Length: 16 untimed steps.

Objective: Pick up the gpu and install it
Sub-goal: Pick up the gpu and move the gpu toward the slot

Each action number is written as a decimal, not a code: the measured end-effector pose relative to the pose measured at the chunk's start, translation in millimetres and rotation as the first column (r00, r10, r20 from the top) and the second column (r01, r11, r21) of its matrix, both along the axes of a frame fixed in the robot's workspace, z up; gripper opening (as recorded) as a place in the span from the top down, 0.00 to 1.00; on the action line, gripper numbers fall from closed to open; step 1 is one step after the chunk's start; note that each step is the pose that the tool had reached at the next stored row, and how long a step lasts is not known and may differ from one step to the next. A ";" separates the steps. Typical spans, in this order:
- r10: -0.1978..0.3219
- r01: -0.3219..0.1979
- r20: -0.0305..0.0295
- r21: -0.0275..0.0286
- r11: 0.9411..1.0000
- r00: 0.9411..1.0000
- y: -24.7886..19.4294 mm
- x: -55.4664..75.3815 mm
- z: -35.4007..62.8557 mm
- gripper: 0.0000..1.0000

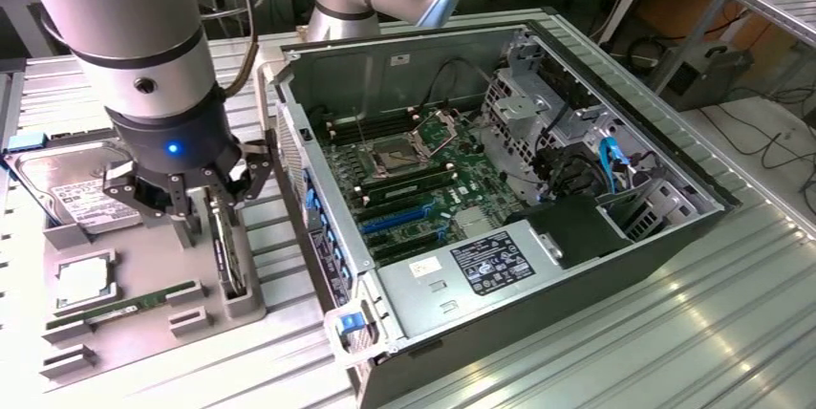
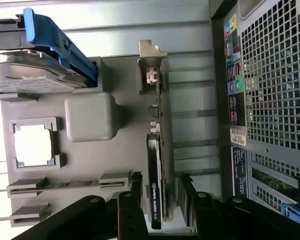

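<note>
On the exterior view I have the arm (image 1: 140, 55) standing over the grey fixture tray (image 1: 153, 342) at that view's left. The tool (image 1: 214, 204) is lowered over the gpu (image 1: 231, 251), which stands on its long edge in a slot of the tray, just beside the outer wall of the open computer case (image 1: 370, 70). The case lies on its side on the ribbed metal bench (image 1: 714, 333) with the motherboard (image 1: 434, 189) facing up. On the same tray I see a hard drive (image 1: 71, 194), a processor (image 1: 83, 280) and a RAM stick (image 1: 128, 306), all apart from the card. From here the tool's body blocks my sight of the fingers against the card, so I cannot judge contact. The wrist view settles that. I look straight down the gpu (image 2: 155, 165) edge-on, black with a label on its rim, and its silver bracket (image 2: 151, 60) sits in the far end of the slot. The tool (image 2: 160, 180) is spread wide, one of its fingers (image 2: 135, 185) on each side of the card with a clear strip of tray showing between each finger and the card, so nothing is gripped. This view also gives me the perforated rear panel (image 2: 275, 75) of the case, a square grey block (image 2: 90, 117) on the tray, and a blue carrier (image 2: 45, 32) on the hard drive.
</note>
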<state>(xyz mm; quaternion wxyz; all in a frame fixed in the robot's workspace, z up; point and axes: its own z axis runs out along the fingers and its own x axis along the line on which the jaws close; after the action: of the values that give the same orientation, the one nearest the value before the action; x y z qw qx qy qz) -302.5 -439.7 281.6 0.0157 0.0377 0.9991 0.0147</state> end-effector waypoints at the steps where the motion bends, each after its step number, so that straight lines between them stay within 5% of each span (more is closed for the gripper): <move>1: 0.000 0.000 0.000 0.000 1.000 1.000 0.4 0.0 -4.0 0.58; 16: 0.000 0.000 0.004 0.000 1.000 1.000 6.1 -3.4 -22.5 0.58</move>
<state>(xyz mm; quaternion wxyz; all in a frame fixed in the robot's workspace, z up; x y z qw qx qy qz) -305.9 -433.6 259.1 0.0177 0.0378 0.9990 0.0148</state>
